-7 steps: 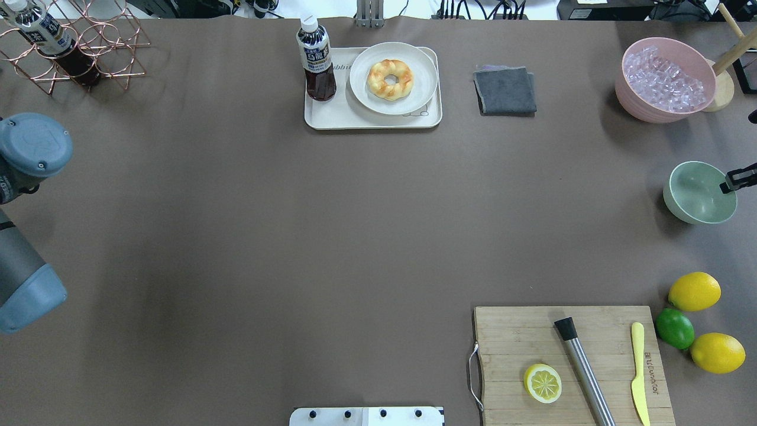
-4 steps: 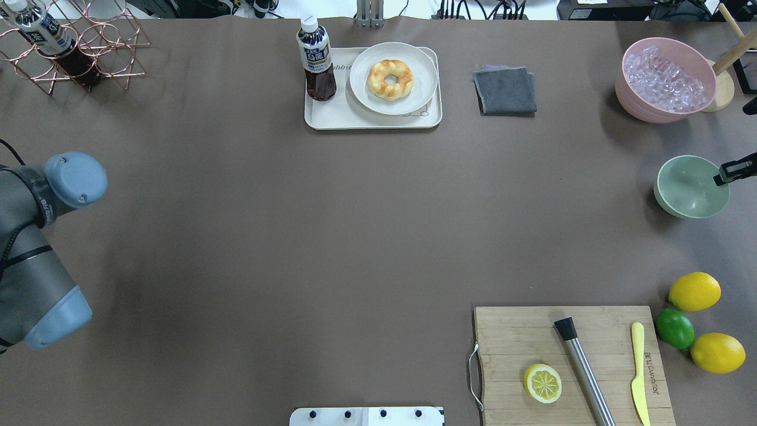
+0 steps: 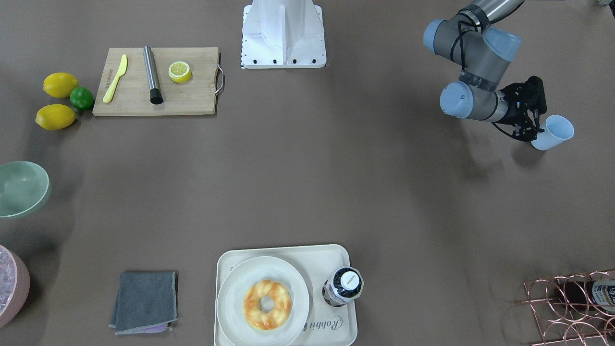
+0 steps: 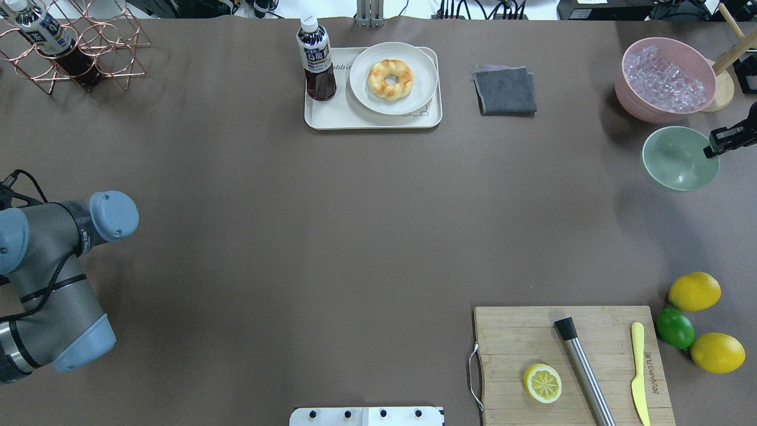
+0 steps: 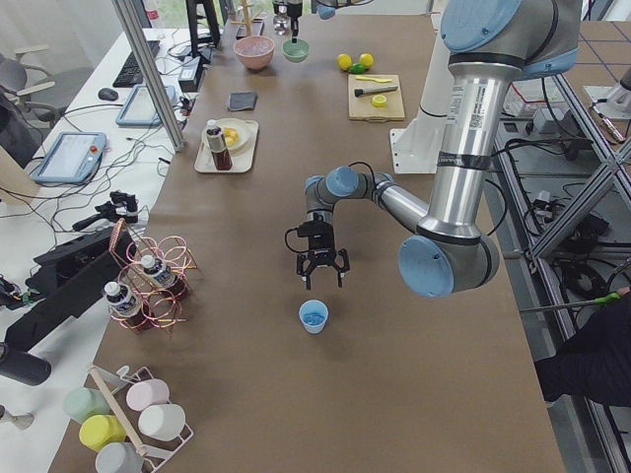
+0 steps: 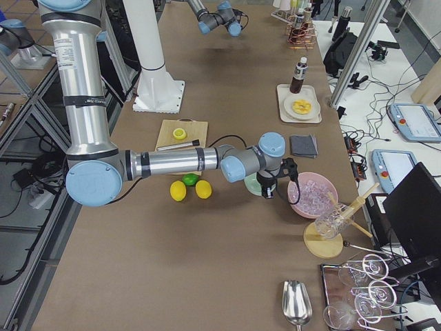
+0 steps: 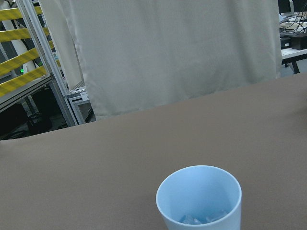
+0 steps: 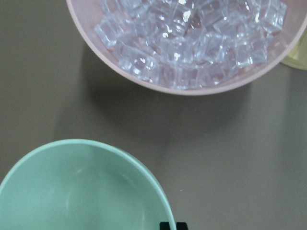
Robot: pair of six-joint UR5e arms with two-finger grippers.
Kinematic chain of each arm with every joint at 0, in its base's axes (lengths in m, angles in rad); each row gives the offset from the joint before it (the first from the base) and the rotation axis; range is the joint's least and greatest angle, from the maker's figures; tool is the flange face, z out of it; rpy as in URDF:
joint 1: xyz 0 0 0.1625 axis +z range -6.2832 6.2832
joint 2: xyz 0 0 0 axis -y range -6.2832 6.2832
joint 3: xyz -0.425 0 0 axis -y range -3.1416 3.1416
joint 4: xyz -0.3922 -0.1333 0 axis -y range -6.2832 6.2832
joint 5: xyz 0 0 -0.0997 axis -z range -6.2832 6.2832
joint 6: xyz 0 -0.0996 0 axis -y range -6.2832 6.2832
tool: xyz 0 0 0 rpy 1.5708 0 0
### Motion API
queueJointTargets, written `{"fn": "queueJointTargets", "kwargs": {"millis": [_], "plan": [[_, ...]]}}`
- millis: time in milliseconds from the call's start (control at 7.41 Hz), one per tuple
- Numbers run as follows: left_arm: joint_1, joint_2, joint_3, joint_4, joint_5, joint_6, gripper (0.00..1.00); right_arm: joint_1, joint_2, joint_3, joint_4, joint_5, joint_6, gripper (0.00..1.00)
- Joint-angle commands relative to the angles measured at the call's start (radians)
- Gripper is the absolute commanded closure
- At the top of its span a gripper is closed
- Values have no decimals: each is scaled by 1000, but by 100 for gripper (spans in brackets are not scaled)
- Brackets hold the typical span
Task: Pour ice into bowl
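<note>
The bowl [image 4: 674, 163] rim is pinched by the right claw [image 4: 711, 151]; the cup [image 5: 314, 316] could be toppled by the open, empty left claw [image 5: 321, 281].

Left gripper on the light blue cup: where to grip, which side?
Side wall of the light blue cup, mid-height, left gripper coming in level from the table-centre side, where it hangs. The cup stands upright and open-topped with ice at the bottom, so a side pinch leaves the rim free for pouring.
</note>
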Motion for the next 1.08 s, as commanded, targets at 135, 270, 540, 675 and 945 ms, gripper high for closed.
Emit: {"fn": "queueJointTargets", "kwargs": {"millis": [135, 270, 540, 675, 945], "plan": [[18, -82, 123, 2, 70, 1, 3, 23, 107, 152, -305, 2, 1, 100], [18, -82, 125, -1, 77, 7, 3, 23, 154, 176, -393, -2, 4, 100], [18, -81, 175, -18, 92, 5, 3, 19, 242, 186, -508, -7, 20, 100], [18, -81, 195, -41, 92, 4, 3, 5, 278, 186, -533, -7, 68, 100], [18, -81, 226, -62, 95, 4, 3, -54, 344, 178, -561, -36, 185, 100]]}}
